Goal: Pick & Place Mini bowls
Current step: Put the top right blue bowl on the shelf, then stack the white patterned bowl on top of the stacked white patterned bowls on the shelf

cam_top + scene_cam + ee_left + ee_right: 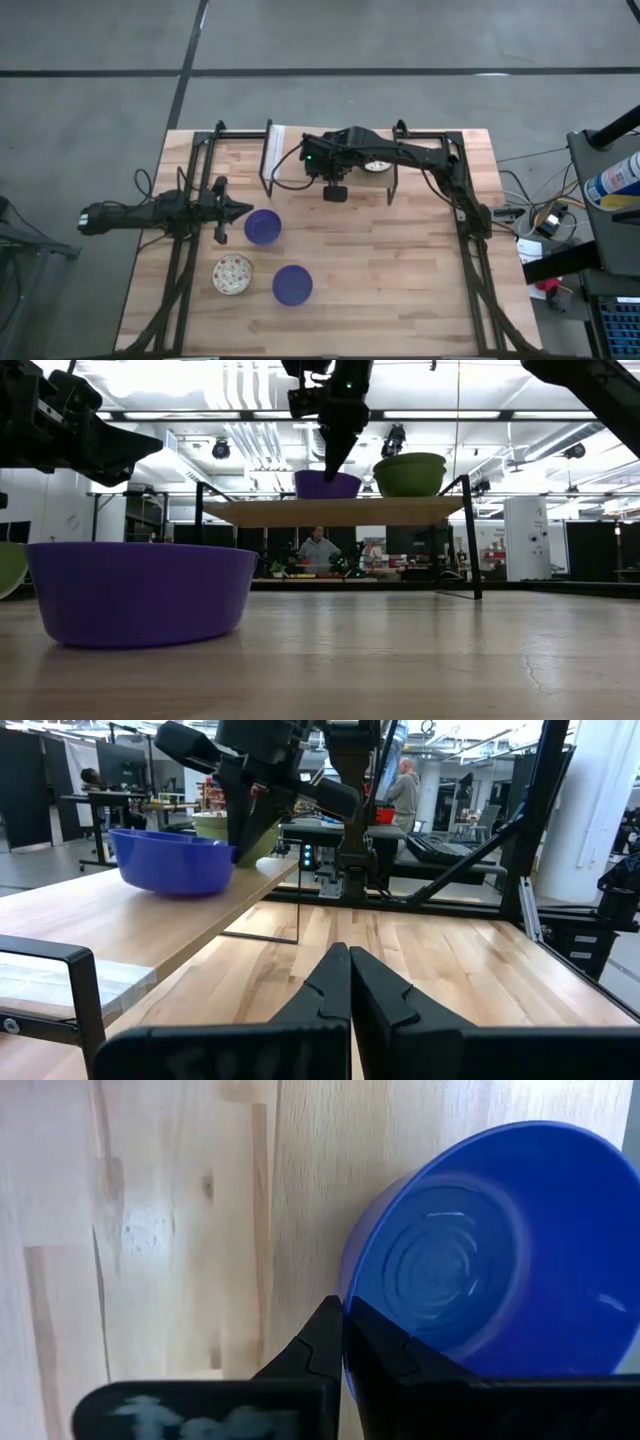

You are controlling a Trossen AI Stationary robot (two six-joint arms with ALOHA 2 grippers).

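A deep blue mini bowl (480, 1250) stands on a raised wooden shelf (300, 150) at the table's far side. My right gripper (343, 1320) reaches down from above and is shut on this bowl. Another bowl (377, 166) sits on the shelf beside it. On the table rest two more blue bowls (262, 227) (292, 285) and a white speckled bowl (232, 274), each on its base. My left gripper (243, 210) hovers shut just left of the nearer blue bowl, touching nothing. My right gripper pinches the blue bowl's rim (346, 1285) at the side facing the table's near edge, one finger (310, 1350) outside the wall and the other inside. The fingers come from above, pointing down. The bowl stands upright with its base on the shelf (327, 484).
The shelf has thin black metal legs (470, 540) and stands over the table's far middle. Black arm frames run along both table sides (465, 200). Bare wood lies across the table's right half (400, 270). A person (318, 550) sits in the room beyond.
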